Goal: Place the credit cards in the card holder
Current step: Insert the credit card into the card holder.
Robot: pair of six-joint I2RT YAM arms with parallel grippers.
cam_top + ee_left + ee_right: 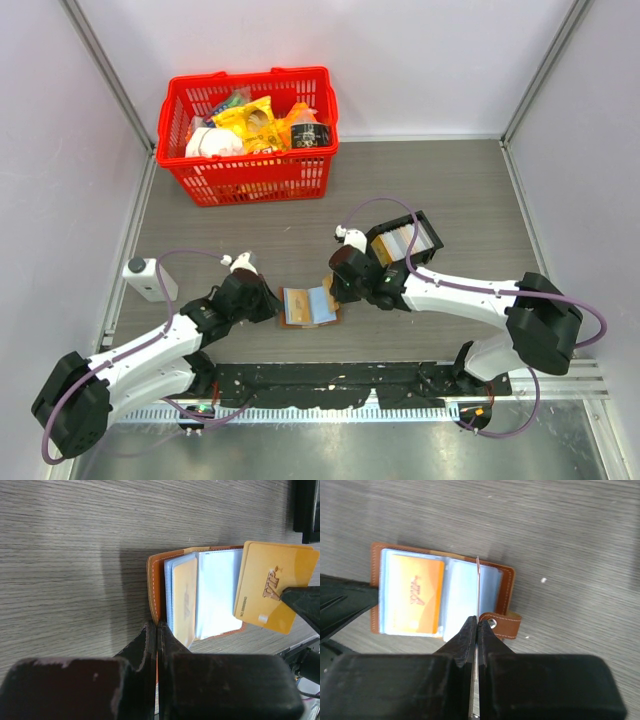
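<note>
The brown card holder (pixel 305 306) lies open on the table between both arms, its clear sleeves facing up. One orange credit card (pixel 415 592) sits inside a left sleeve. My left gripper (pixel 158 626) is shut on the holder's leather edge (pixel 154 587), pinning that side. My right gripper (pixel 477 622) is shut on a yellow-orange credit card (pixel 272 585). That card is seen edge-on in the right wrist view and hangs over the holder's right sleeves, just above the snap tab (pixel 504 625). More cards stand in a black tray (pixel 407 240).
A red basket (pixel 250 135) full of packaged goods stands at the back left. The black tray sits close behind my right arm. A small white device (pixel 140 268) lies at the left edge. A black strip (pixel 330 378) runs along the near edge.
</note>
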